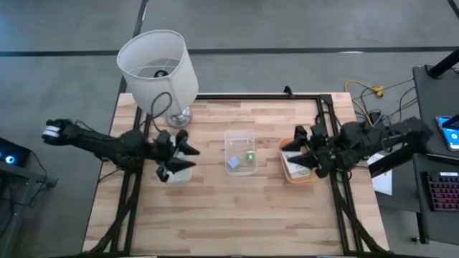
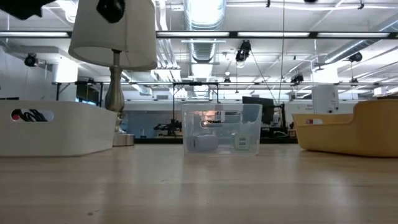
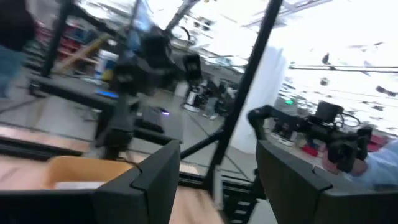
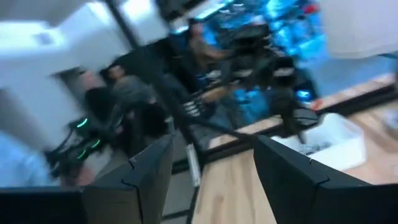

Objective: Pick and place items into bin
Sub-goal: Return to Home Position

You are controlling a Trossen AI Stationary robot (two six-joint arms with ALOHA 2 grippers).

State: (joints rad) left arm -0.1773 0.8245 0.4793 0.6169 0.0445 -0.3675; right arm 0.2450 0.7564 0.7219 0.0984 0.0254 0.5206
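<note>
- Top-down view: the wooden table (image 1: 237, 222) fills the middle of the frame, and a lamp (image 1: 158, 64) with a big white shade stands at its upper left corner.
- The yellow bin (image 1: 310, 177) is right of centre. There's something flat and white in it, looks like a white packet (image 1: 292, 167), but I can't tell if it's one or two because the arm covers part of it.
- The clear tub (image 1: 239, 136) is dead centre. The tiny green piece (image 1: 250, 155) is in its right half and the blue-grey piece (image 1: 234, 163) is lower left inside it.
- The white bin (image 1: 179, 174) is left of centre, just below the lamp base.
- The left gripper (image 1: 188, 156) comes in from the left edge and hangs over the white bin, pointing toward the centre. In its own wrist cam the two dark fingers (image 3: 155, 180) are about half open with nothing between them.
- The right gripper (image 1: 292, 155) comes in from the right edge and hangs over the yellow bin's left part. Its fingers (image 4: 146, 180) are also spread apart and empty.
- Table-level view: white bin (image 2: 56, 127) at left, clear tub (image 2: 221, 112) in the middle, yellow bin (image 2: 351, 134) at right. All three are on the tabletop and well apart.
</note>
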